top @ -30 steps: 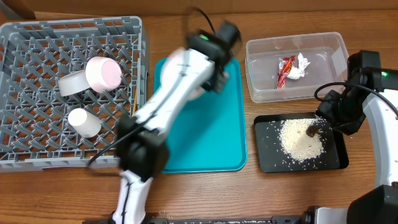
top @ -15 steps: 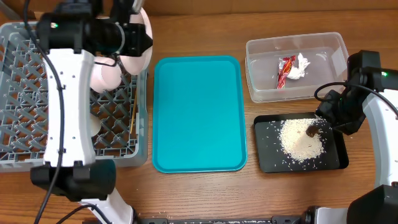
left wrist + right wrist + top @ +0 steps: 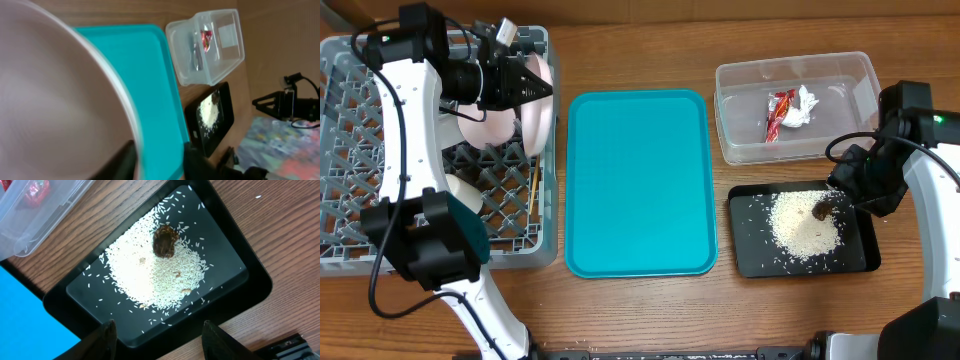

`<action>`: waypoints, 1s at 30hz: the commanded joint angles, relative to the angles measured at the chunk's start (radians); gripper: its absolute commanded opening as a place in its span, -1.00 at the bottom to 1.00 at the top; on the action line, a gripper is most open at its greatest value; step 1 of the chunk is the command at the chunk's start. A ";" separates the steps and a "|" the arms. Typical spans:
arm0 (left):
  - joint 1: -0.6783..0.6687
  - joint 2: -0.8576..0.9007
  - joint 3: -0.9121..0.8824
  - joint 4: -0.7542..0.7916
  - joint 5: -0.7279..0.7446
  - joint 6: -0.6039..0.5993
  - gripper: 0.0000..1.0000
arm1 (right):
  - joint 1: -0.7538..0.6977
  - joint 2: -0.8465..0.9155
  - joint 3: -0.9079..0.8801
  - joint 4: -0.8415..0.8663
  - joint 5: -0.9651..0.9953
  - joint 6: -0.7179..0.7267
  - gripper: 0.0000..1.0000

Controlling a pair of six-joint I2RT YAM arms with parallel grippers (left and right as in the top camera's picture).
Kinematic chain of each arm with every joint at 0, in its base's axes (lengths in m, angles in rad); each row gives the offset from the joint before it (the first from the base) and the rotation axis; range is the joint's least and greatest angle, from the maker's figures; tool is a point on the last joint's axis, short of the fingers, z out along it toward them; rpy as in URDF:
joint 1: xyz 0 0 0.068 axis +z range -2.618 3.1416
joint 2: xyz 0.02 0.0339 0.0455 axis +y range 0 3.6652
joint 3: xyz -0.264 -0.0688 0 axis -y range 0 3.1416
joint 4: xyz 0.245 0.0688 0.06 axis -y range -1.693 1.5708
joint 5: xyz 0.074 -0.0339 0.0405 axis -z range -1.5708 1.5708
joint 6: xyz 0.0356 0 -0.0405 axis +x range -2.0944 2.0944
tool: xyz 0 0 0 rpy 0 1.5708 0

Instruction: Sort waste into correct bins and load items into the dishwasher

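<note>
- Our left tool (image 3: 530, 88) is opening to let go of the rim of the plate (image 3: 546, 110). In the wrist view one finger sits at each face.
- The plate stands on edge over the right side of the rack (image 3: 360, 215), just beside a pink bowl (image 3: 490, 125). We cannot tell whether it touches the lattice.
- We judge it stiff, glazed, slippery and breakable, and fairly heavy for a rim pinch. Hold deep on the rim, keep it upright, and ease it down rather than drop it.
- Our right tool (image 3: 160, 342) gapes wide with nothing in it, hanging over the black tray (image 3: 245, 280) and its rice (image 3: 145, 275).
- Further out, the wrapper (image 3: 788, 108) lies in the tub (image 3: 735, 140), and the teal tray (image 3: 640, 180) sits between rack and tub on the table (image 3: 640, 310).
</note>
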 commanded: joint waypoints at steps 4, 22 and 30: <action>0.063 0.027 0.001 -0.037 -0.006 0.022 0.78 | -0.003 -0.028 0.014 0.002 0.001 -0.002 0.13; -0.080 -0.246 0.003 -0.196 -0.900 -0.444 0.99 | 0.181 -0.037 0.079 0.364 -0.309 -0.335 0.91; -0.131 -0.357 -0.145 -0.245 -0.889 -0.456 1.00 | 0.173 -0.039 0.078 0.243 -0.192 -0.248 1.00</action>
